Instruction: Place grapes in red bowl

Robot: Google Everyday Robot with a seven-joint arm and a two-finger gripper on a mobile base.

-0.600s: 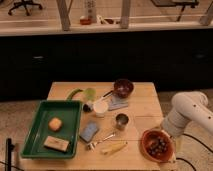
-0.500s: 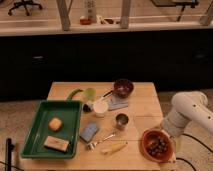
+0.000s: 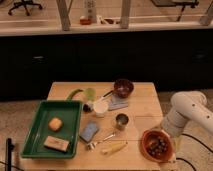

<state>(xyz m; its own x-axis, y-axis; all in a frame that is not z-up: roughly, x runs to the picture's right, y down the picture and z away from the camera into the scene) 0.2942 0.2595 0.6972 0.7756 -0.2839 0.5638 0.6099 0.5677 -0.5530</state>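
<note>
Item: small bunch of dark purple-black grapes (image 3: 159,145), lying inside a shallow round red bowl (image 3: 144,145) at the near right corner of a pale wooden table (image 3: 140,100).
The white robot arm (image 3: 190,112) reached in from the right. Its gripper (image 3: 168,132) sat low at the bowl's far right rim, largely hidden by the wrist, so whether it was open or closed could not be told. Placement was judged essentially done. Risks: the bowl stood close to the table's near and right edges, so a sideways drag on withdrawal could push it off. If the bunch were caught in the grip, lifting away would pull it back out. Also listed, to the left: a small steel cup (image 3: 121,121), a blue rectangular sponge (image 3: 90,131), and a green plastic tray (image 3: 35,125) holding a round orange fruit (image 3: 55,123).
</note>
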